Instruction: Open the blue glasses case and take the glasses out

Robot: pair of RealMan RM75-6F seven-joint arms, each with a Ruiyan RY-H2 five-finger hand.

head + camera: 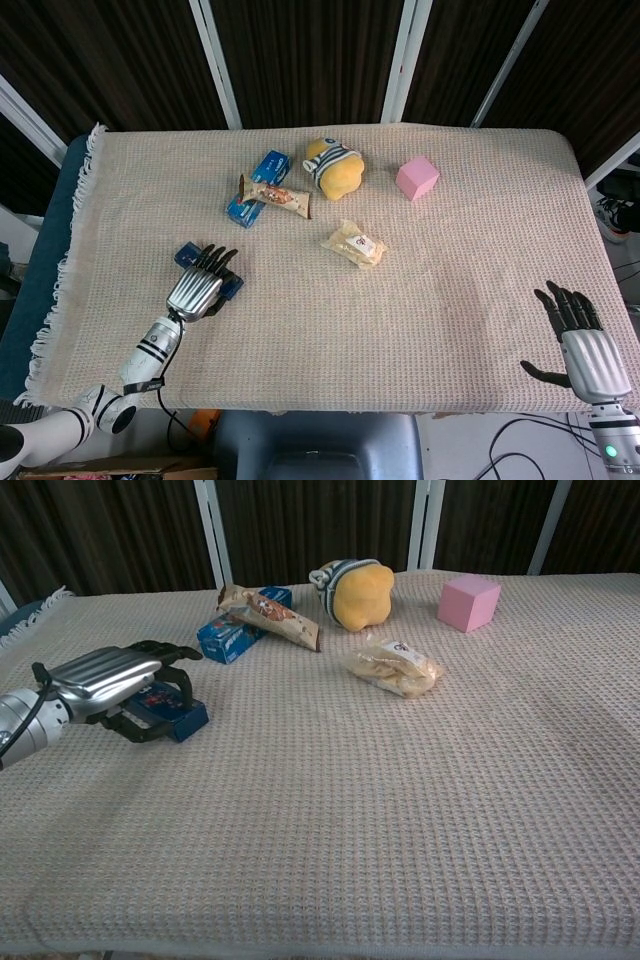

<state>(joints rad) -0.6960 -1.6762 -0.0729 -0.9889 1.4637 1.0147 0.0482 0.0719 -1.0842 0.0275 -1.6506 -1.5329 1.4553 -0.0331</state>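
Our left hand [110,675] arches over the blue case [165,708], fingers [180,670] curled down around its far edge and thumb at its near side, presumably to brace it for opening. The case lies shut under the fingers; its contents are hidden. Our right hand [580,340] hovers spread and empty above the bench [460,300].

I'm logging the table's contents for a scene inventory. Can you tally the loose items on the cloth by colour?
Blue: 2, the blue glasses case under the left robot hand and a blue box
Yellow: 1, a plush toy
Pink: 1, a cube
Brown: 1, a snack bar wrapper
Clear: 1, a snack bag
Total: 6
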